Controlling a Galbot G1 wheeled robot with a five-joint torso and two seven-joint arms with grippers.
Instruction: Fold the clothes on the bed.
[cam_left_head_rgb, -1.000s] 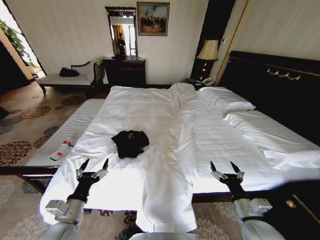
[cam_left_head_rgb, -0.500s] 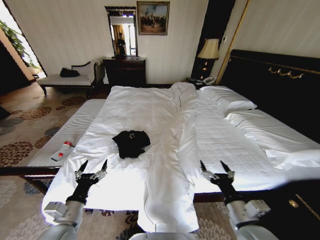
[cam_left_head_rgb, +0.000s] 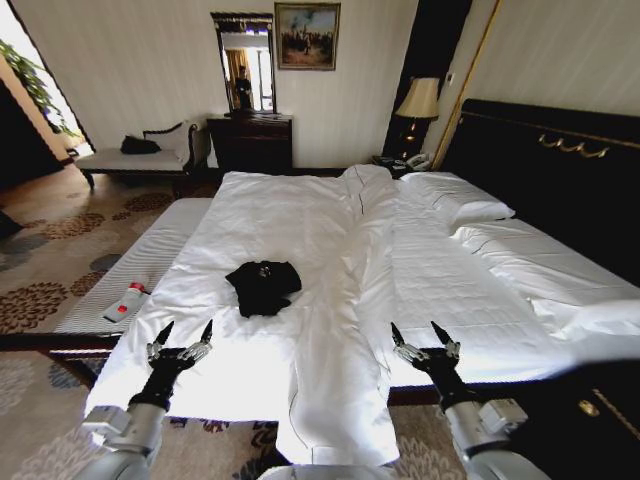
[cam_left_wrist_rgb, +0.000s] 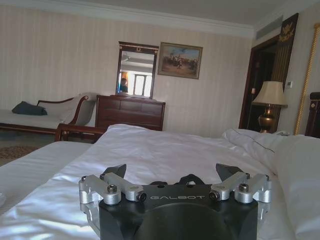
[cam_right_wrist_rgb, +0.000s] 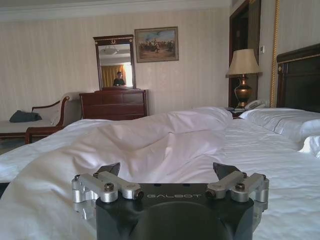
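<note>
Plainly nothing had been gripped: the black T-shirt (cam_left_head_rgb: 262, 287) lay in a crumpled heap on the white duvet of the bed (cam_left_head_rgb: 450, 270), somewhat to the robot's left of the long fold of duvet running down the middle, and well apart from both arms. The left gripper (cam_left_head_rgb: 182, 342) hovered over the near side of the bed with its jaws apart and empty, pointing across the mattress so that the shirt sat ahead of it; a dark sliver of the shirt (cam_left_wrist_rgb: 189, 179) peeped over that gripper's body in the left wrist view. The right gripper (cam_left_head_rgb: 425, 340) hung at about the same height on the other side of the fold, jaws likewise spread and holding nothing, with the raised ridge of duvet (cam_right_wrist_rgb: 150, 140) between it and the garment. Judged from this, folding had not begun and the shirt would need spreading flat first. A white bottle (cam_left_head_rgb: 124, 300) lay on the striped bench (cam_left_head_rgb: 140, 262) beside the bed
</note>
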